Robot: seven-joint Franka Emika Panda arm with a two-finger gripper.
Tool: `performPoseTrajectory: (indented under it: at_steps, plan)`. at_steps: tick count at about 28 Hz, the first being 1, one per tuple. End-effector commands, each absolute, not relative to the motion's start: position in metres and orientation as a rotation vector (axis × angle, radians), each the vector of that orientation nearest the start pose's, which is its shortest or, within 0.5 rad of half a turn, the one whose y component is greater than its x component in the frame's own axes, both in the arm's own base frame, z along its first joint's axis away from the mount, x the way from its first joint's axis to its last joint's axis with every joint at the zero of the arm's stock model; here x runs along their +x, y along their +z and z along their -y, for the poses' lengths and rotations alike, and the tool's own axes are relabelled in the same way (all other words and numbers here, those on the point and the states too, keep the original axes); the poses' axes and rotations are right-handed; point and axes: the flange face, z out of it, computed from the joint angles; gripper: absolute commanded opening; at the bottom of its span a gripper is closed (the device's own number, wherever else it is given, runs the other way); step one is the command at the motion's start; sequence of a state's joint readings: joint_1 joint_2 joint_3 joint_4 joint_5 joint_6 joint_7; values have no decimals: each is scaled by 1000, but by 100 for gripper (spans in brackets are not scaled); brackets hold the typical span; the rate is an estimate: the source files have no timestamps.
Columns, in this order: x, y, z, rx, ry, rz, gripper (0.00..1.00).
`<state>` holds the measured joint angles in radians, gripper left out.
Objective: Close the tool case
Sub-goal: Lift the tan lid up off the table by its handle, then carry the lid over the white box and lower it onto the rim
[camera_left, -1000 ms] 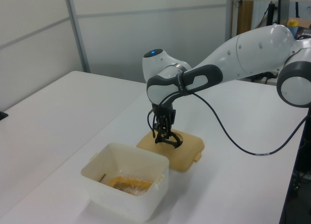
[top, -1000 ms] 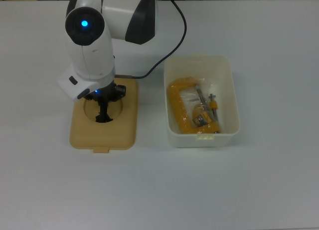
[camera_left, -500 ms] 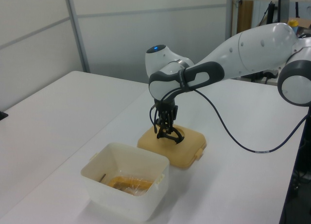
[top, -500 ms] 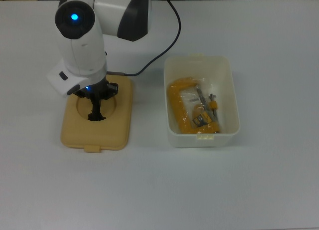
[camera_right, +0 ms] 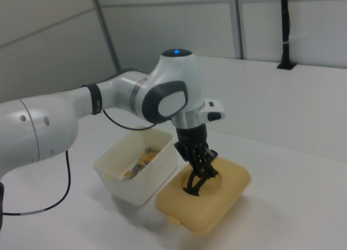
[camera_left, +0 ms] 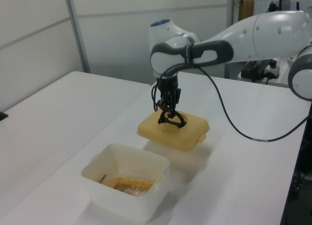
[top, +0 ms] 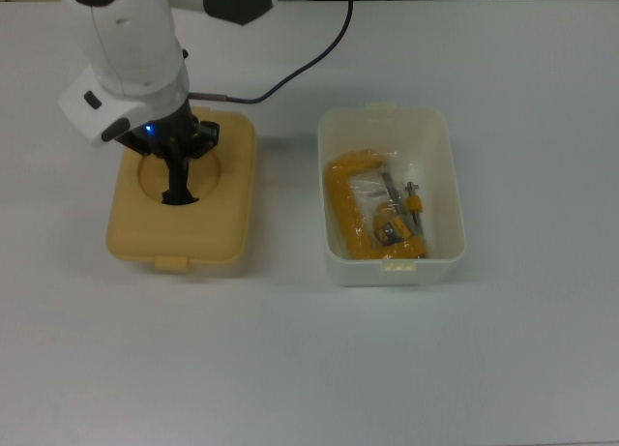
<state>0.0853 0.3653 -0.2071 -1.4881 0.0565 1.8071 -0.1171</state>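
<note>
Hanging from the black two-finger gripper (top: 178, 190) in the left half of the top view is the tan rectangular plastic lid (top: 182, 204) of the tool case, held by the black handle (camera_left: 170, 121) that sits in its round recess. The fingers are drawn in narrowly on that handle; no wider gap shows between them in any view. In the left view the lid (camera_left: 173, 131) is clear of the white table (camera_left: 58, 122), roughly level, with its shadow cast on the surface below and towards the tub. In the right view the lid (camera_right: 209, 201) sits at lower centre directly under the gripper (camera_right: 196, 186), its small end tab pointing to the lower left of the frame.

The white rectangular plastic tub (top: 441, 175) with rounded corners stands open on the table (top: 290, 369), right of centre in the top view, well apart from the lid with a strip of bare table between them. Inside it lies a yellow metal clamp (top: 353, 209) together with some crumpled clear wrapping. In the left view the tub (camera_left: 126, 186) is at lower centre, nearer the camera than the lid. In the right view the tub (camera_right: 142, 168) is just left of the lid, its near corner just short of the lid's edge in the frame.

The white robot arm (top: 131, 49) comes in from the top left of the top view, with a black cable (top: 319, 54) curving behind it.
</note>
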Motion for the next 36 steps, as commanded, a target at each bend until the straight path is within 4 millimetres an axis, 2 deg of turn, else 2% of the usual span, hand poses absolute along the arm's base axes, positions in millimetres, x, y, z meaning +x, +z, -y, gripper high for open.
performPoseTrajectory:
  at_steps: [1, 8, 10, 15, 19, 20, 25, 31, 36]
  plan:
    - [656, 496, 49, -3112, 69, 11, 0]
    - [652, 517, 39, -3110, 35, -88, 0]
    - [653, 533, 27, -3110, 1, -107, 0]
    - [651, 544, -9, -3115, 20, -78, 0]
    - [650, 547, -35, -3119, 14, -67, 0]
    - [650, 548, -51, -3121, 9, -57, 0]
    - [647, 545, -93, -3134, 16, -39, 0]
    - [642, 539, -134, -3149, 15, -23, 0]
    - [640, 532, -156, -3164, 24, -1, 0]
